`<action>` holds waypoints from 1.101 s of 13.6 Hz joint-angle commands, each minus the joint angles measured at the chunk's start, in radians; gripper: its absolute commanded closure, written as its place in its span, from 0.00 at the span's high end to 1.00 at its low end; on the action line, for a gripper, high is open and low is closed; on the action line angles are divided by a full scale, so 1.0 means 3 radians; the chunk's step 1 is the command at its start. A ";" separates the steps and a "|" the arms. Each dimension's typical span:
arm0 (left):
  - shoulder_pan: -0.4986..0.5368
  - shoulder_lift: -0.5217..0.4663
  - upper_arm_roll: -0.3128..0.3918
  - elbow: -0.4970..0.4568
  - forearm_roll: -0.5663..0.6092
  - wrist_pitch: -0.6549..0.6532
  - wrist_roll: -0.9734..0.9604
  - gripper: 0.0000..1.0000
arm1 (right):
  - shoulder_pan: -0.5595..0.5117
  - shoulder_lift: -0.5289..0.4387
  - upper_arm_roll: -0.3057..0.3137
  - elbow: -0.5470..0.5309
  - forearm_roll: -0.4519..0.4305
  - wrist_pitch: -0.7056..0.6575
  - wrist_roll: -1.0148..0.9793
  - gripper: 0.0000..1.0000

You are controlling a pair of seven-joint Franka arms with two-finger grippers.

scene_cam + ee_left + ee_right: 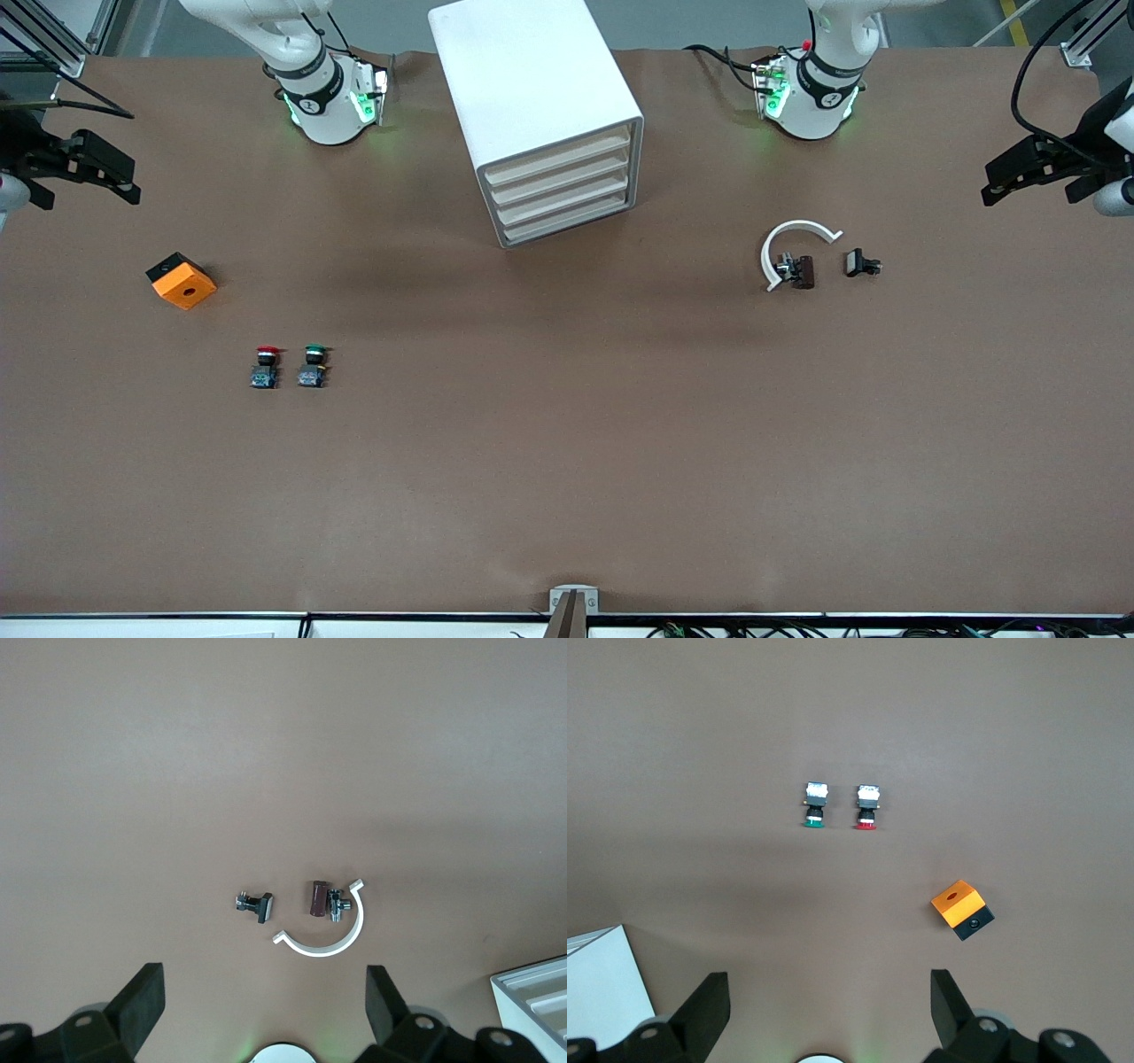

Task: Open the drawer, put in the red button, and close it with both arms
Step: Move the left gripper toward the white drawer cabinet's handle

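You had no writing or brand mark to read on any of the items; the only markings were small dark symbols on the arm bases, too small to make out. The tabletop point(567, 461) was covered in plain brown paper, with grey floor and metal framing showing past its edges. The white cabinet point(540, 106) stood between the two arm bases, all four cream drawers shut, including the drawer point(560, 160) at the top. The red button point(266, 366) sat on the brown paper toward the right arm's end, just beside the green button point(313, 365), with an orange box point(182, 281) farther from the front camera than both. Toward the left arm's end lay a white curved clip point(788, 248), a brown part point(803, 271) touching it, and a small black part point(859, 263) near them. Your left claw point(1032, 173) waited with its jaws wide and empty over its end of the tabletop; your right claw point(89, 168) hung likewise, wide and empty.
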 commanded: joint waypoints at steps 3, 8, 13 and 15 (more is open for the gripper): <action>0.0014 0.0034 -0.0017 0.0046 -0.0004 -0.0029 -0.0036 1.00 | 0.0005 0.0028 0.0006 0.0087 -0.0049 -0.0013 -0.0027 1.00; -0.0179 0.0590 -0.0104 0.0204 -0.0015 0.0083 -0.0352 1.00 | 0.0015 0.0048 0.0006 0.0087 -0.0049 -0.0013 -0.0027 1.00; -0.0552 0.1235 -0.0124 0.0302 -0.0030 0.0518 -0.1538 1.00 | 0.0015 0.0048 0.0006 0.0087 -0.0054 -0.0008 -0.0022 1.00; -0.0665 0.1430 -0.0124 0.0307 -0.0040 0.0671 -0.1850 1.00 | 0.0005 0.0048 0.0006 0.0087 -0.0054 -0.0013 -0.0027 1.00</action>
